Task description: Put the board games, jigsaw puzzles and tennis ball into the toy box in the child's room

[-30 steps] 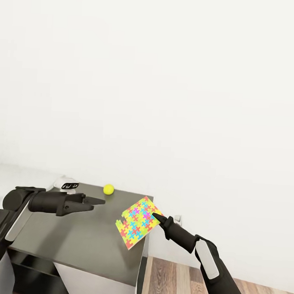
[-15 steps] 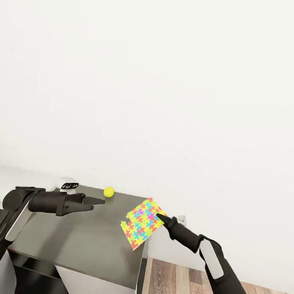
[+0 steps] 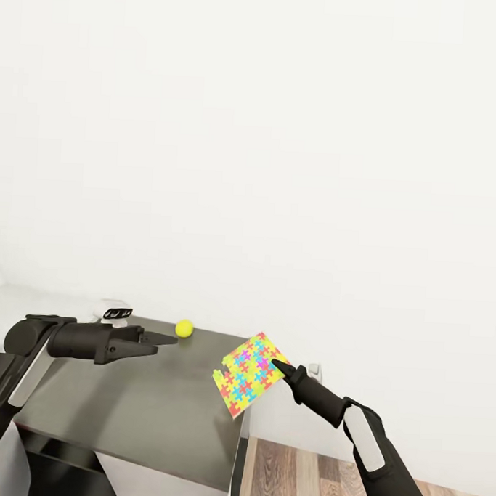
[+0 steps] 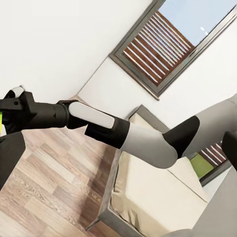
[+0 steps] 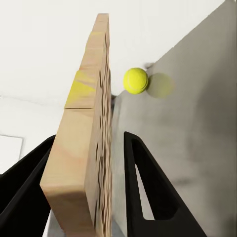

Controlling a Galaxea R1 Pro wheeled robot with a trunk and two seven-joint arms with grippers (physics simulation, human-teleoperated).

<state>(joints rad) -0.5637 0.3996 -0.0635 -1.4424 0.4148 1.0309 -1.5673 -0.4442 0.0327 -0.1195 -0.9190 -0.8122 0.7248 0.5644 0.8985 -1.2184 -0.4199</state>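
Observation:
My right gripper is shut on one jigsaw puzzle, a thin multicoloured board held tilted over the right end of the dark grey table. In the right wrist view the puzzle stands edge-on between the two black fingers. The tennis ball rests near the table's back edge by the wall, and shows beyond the board as a small yellow ball. My left gripper hovers over the table just left of the ball, open and holding nothing. The toy box and board games are out of view.
The small white camera on my left wrist shows at the table's back left corner. White wall rises right behind the table, with the camera on my right wrist showing low in front of it. Wood floor lies right of the table. The left wrist view shows the bed and a window.
My right gripper has carried the puzzle to the right, toward the table's right edge. The left arm has stayed put. The view has tilted slightly.

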